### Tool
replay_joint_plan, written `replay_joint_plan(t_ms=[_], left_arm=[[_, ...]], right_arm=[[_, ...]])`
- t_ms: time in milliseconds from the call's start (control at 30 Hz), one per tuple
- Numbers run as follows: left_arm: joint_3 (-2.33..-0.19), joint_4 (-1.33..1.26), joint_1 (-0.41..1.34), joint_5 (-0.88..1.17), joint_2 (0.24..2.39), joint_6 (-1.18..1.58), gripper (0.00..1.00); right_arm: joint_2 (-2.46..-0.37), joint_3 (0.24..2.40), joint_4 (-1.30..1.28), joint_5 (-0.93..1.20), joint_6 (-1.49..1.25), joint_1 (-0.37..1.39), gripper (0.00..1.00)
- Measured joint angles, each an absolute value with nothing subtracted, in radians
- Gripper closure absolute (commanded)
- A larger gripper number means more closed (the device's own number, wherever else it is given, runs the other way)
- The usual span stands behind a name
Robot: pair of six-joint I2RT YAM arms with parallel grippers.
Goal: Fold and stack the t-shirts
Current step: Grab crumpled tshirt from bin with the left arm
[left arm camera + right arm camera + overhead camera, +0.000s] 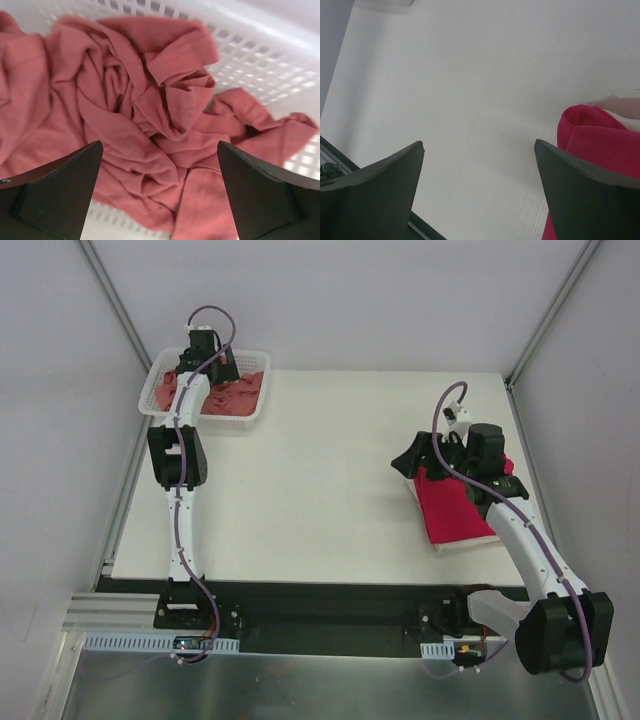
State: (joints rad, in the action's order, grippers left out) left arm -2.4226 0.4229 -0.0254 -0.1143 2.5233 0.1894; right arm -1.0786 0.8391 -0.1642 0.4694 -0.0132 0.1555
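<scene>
L gripper (159, 147), jaws wide, over pink tee (115, 100) in basket (260, 40).

Upper left: left hand (205, 368) sits over the white basket (225, 421) of crumpled salmon shirt (240, 395). Right side, folded crimson shirt (452, 512) lies on the table (310, 470) (right hand (412, 462) at its upper-left corner).

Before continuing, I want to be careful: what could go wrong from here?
The open left end effector sits over the crumpled pink shirt; it may pinch several layers or snag the basket. The open right end effector, beside the folded red shirt, may drag it unfolded.
</scene>
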Motion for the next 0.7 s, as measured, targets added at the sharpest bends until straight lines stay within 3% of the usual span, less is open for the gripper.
replay_joint_plan(t_ms=[333, 567, 700], left_arm=[[-2.42, 0.335, -0.027, -0.122, 2.626, 0.19, 0.01], [-2.42, 0.292, -0.028, -0.123, 2.626, 0.22, 0.18], [-2.42, 0.265, -0.035, -0.122, 2.626, 0.245, 0.19]], right_arm=[[-1.143, 0.85, -0.21, 0.442, 0.021, 0.171, 0.04], [-1.16, 0.881, -0.225, 0.434, 0.033, 0.181, 0.04], [-1.159, 0.888, -0.236, 0.431, 0.042, 0.183, 0.04]])
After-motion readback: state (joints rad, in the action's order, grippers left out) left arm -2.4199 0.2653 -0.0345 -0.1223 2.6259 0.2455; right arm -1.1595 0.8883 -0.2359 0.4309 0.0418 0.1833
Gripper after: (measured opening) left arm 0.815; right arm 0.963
